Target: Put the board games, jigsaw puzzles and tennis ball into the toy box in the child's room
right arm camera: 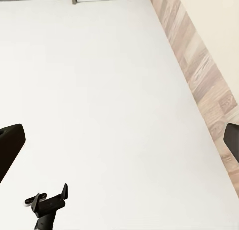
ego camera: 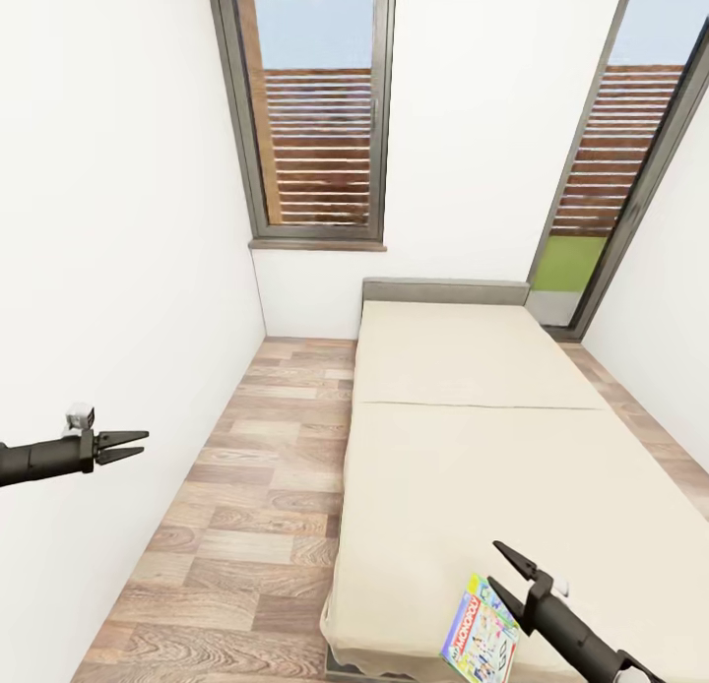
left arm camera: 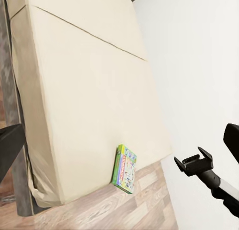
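Early in the task, apparently: green Monopoly board game (ego camera: 480, 645) lying on the bed (ego camera: 492, 447) at its near edge, just beside the empty, spread right gripper (ego camera: 504, 568); left gripper (ego camera: 128, 445) parted and empty too.

The left gripper (ego camera: 126, 446) sits at eight o'clock with its fingers wide apart, and the right gripper (ego camera: 512, 570) at five o'clock is open wide.

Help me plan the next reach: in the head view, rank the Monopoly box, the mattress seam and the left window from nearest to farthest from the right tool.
1. Monopoly box, beside the right tool.
2. Mattress seam, mid-bed.
3. Left window, far wall.
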